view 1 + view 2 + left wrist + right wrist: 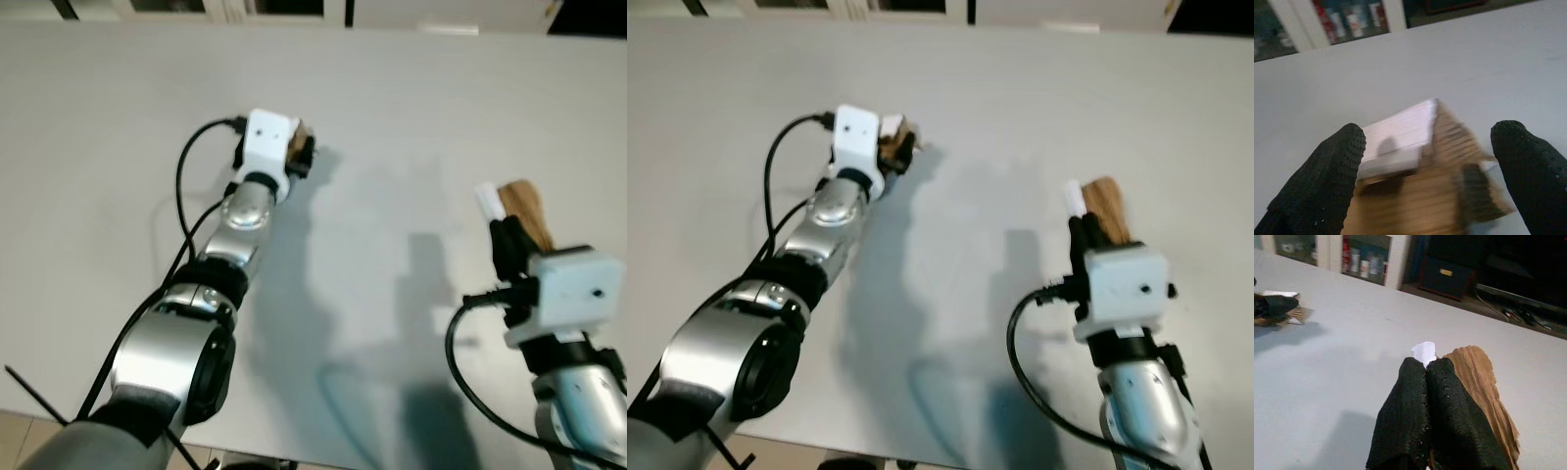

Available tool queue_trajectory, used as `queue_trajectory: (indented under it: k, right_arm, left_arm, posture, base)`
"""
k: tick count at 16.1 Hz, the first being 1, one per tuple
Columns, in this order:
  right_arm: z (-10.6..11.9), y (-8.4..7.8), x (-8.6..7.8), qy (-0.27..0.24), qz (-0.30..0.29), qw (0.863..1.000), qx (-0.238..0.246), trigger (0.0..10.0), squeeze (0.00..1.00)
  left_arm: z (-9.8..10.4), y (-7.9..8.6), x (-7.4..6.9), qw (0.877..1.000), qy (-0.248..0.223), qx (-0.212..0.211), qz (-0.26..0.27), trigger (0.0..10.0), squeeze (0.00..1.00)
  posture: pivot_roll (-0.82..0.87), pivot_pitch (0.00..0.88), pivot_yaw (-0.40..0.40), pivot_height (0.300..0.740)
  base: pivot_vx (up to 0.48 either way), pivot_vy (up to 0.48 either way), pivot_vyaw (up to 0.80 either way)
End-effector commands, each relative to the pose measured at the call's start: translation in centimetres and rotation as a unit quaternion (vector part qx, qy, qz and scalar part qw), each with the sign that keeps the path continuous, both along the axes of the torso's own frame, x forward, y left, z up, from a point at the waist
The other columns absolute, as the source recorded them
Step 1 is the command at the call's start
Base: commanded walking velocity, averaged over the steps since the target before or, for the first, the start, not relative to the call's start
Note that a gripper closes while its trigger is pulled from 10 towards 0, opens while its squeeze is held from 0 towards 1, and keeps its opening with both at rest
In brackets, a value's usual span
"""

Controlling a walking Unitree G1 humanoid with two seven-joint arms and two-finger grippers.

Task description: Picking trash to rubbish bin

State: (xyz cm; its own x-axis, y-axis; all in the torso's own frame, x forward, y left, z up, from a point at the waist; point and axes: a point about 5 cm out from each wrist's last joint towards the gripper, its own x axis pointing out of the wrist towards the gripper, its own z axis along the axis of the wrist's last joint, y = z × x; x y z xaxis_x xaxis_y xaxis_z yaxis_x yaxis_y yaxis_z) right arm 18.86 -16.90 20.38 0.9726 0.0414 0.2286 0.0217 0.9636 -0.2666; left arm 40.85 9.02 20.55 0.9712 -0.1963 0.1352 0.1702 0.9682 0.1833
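Note:
A brown and white paper scrap [1420,161] is above the white table [411,108] at the far left. My left gripper [302,149] is stretched out around it and stands open, one black finger [1322,181] on each side of the scrap. The scrap looks blurred in the left wrist view. At the near right, my right gripper [1427,374] is shut. A second brown paper scrap [522,208] with a white bit [1424,351] sticks out past its fingertips, pinched between the fingers.
The table's near edge [294,455] runs along the bottom, with floor beyond it. Behind the table's far side stand a glass-fronted cabinet with bottles [1359,262] and a dark low unit [1449,274].

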Motion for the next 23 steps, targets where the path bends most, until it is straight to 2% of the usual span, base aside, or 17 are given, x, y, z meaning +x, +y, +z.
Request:
queue_trajectory:
  k: [1, 2, 3, 5, 7, 14, 18, 23]
  right_arm:
    - [0.4, -0.2, -0.9, -0.002, -0.019, 1.0, -0.001, 10.0, 0.0]
    - [0.3, -0.3, -1.4, 0.003, -0.027, 1.0, 0.001, 10.0, 0.0]
    - [0.1, -0.2, -2.3, 0.017, -0.039, 0.999, 0.004, 10.0, 0.0]
    - [-0.1, -0.2, -3.0, 0.029, -0.047, 0.998, 0.007, 10.0, 0.0]
    - [-0.2, -0.2, -3.6, 0.04, -0.049, 0.998, 0.009, 10.0, 0.0]
    - [-0.1, -0.3, -3.8, 0.052, -0.051, 0.997, 0.007, 10.0, 0.0]
    - [-0.2, -0.3, -3.3, 0.053, -0.044, 0.998, 0.008, 10.0, 0.0]
    - [-0.2, -0.3, -2.6, 0.05, -0.034, 0.998, 0.008, 10.0, 0.0]
  left_arm:
    - [0.2, -0.3, 0.1, 1.0, -0.001, 0.012, -0.002, 10.0, 0.0]
    - [0.2, -0.3, 0.1, 1.0, 0.001, 0.021, 0.002, 10.0, 0.0]
    - [-0.9, 0.0, 0.1, 0.998, 0.024, 0.053, 0.01, 10.0, 0.0]
    - [-2.1, 0.7, 0.0, 0.995, 0.047, 0.082, 0.03, 10.0, 0.0]
    - [-3.5, 2.1, -0.2, 0.99, 0.075, 0.102, 0.055, 0.0, 0.0]
    - [-5.7, 5.3, -0.8, 0.977, 0.109, 0.147, 0.105, 0.0, 0.0]
    - [-6.1, 7.5, -1.1, 0.969, 0.114, 0.166, 0.145, 0.0, 0.0]
    - [-6.5, 9.9, -1.5, 0.961, 0.115, 0.169, 0.183, 0.0, 0.0]
  posture:
    - [-0.13, 0.344, 0.095, 0.74]
    - [-0.14, 0.352, 0.095, 0.74]
    - [-0.17, 0.374, 0.092, 0.74]
    - [-0.19, 0.389, 0.083, 0.74]
    - [-0.2, 0.404, 0.073, 0.74]
    - [-0.18, 0.41, 0.058, 0.74]
    - [-0.16, 0.406, 0.055, 0.74]
    - [-0.13, 0.394, 0.049, 0.74]
  base:
    - [0.0, 0.0, 0.0]
    - [0.0, 0.0, 0.0]
    - [0.0, 0.0, 0.0]
    - [0.0, 0.0, 0.0]
    - [0.0, 0.0, 0.0]
    - [0.0, 0.0, 0.0]
    - [0.0, 0.0, 0.0]
    - [0.0, 0.0, 0.0]
